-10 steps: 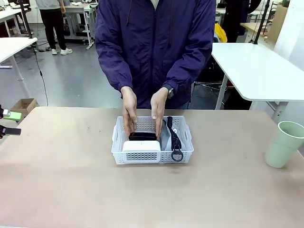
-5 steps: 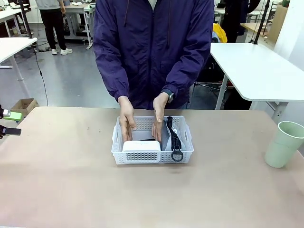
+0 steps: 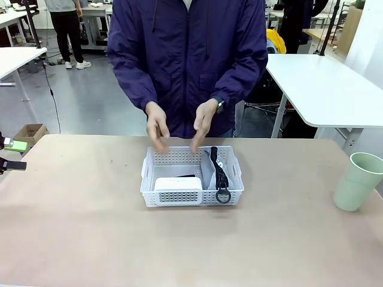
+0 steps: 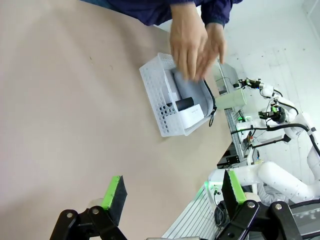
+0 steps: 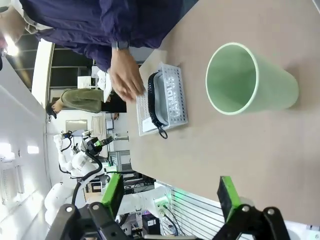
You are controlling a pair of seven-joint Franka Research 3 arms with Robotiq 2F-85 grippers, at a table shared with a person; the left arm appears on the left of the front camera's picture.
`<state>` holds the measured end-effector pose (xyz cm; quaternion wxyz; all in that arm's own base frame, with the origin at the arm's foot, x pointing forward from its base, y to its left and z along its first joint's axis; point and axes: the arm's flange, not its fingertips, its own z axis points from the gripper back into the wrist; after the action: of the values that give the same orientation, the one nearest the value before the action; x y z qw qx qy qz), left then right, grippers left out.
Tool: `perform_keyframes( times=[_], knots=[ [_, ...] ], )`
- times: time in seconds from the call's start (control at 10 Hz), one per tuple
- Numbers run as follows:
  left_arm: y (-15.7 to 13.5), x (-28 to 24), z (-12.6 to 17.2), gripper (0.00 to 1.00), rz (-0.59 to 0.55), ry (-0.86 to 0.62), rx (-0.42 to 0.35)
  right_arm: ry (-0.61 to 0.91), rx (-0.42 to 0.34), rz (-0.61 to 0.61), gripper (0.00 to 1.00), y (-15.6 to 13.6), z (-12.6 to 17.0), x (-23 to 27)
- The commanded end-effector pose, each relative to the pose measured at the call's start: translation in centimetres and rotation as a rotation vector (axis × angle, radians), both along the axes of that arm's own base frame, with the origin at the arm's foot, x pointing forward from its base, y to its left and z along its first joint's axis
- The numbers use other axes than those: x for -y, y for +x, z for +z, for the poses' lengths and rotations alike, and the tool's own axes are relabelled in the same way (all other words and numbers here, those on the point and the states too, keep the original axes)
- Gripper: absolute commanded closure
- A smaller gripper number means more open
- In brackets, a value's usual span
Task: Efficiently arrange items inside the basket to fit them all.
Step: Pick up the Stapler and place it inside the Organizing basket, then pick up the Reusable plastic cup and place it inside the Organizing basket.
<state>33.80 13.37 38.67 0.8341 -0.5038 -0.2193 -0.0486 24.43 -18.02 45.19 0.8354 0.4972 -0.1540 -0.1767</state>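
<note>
Now, basket [image 3: 192,198] with pouch [image 3: 207,172], block [image 3: 178,183], stapler [image 3: 186,176]

Basket [image 3: 173,198] mid-table [image 3: 90,233]. Inside: block [image 3: 178,183] front-left, stapler [image 3: 187,176] just behind it, pouch [image 3: 209,170] along right side. Cup [image 3: 358,181] on table far right, well apart from basket. Person's hands [image 3: 157,127] [image 3: 202,122] above basket's far rim.

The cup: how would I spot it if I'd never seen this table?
Start at the big brown table, with a white basket in its middle. Go to the robot's right edge: the cup stands upright there, alone. It's pale green and the only item outside the basket.
</note>
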Motion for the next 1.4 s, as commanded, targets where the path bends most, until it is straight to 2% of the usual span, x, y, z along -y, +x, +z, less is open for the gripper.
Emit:
perform_keyframes(
  times=[0.0,0.9,1.0,1.2,1.3],
  knots=[
    [-0.6,0.2,0.0,0.00,-0.003,0.004,-0.005,0.015,0.000,0.000,0.00,0.1,0.1,-0.1],
    [-0.6,0.2,0.0,0.00,-0.003,0.004,-0.005,0.000,0.000,0.000,0.00,0.0,0.0,0.0],
    [-0.6,0.2,0.0,0.00,-0.003,0.004,-0.005,0.011,0.063,0.063,0.00,0.1,1.0,0.2],
    [-0.6,0.2,0.0,0.00,-0.003,0.004,-0.005,0.058,0.355,0.321,0.00,-1.1,2.9,2.3],
    [-0.6,0.2,0.0,0.00,-0.003,0.004,-0.005,0.009,0.482,0.427,0.00,-2.1,3.1,4.1]
  ],
)
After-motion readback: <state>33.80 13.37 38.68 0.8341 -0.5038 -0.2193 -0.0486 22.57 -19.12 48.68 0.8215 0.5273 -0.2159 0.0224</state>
